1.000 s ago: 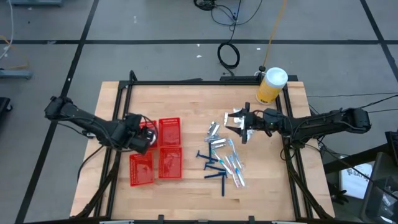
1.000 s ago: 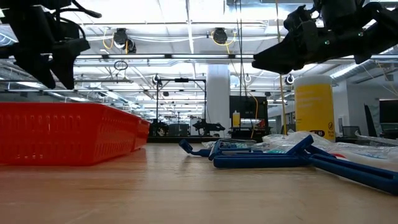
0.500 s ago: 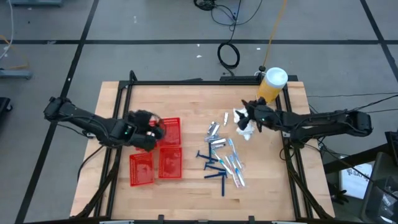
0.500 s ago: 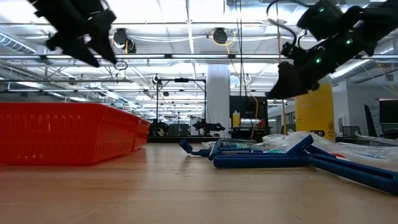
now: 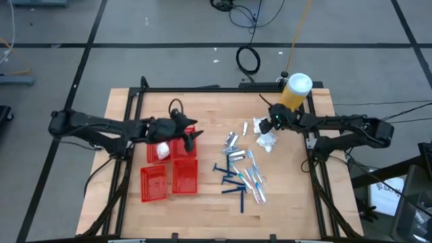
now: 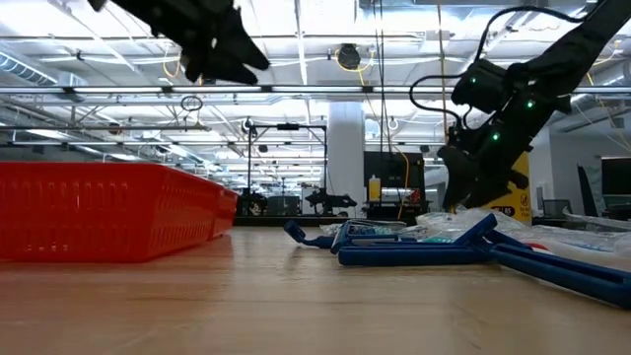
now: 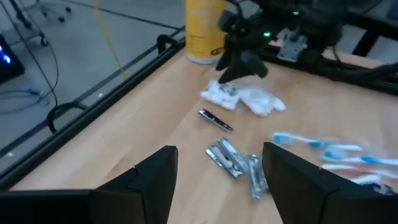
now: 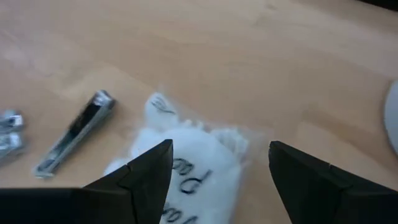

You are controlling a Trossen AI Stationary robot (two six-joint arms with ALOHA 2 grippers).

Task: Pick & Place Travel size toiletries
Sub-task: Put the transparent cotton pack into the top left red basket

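While one white packet [image 5: 162, 152] lay in a red basket [image 5: 183, 144], most toiletries [image 5: 241, 172] remained outside; left gripper [image 5: 194, 139] and right gripper [image 5: 268, 125] stood open, empty.

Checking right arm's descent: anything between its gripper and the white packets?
Nothing visible. The right gripper is open, directly over the white packets, with bare space between its fingers. A silver nail clipper lies beside the packets, outside the fingers.
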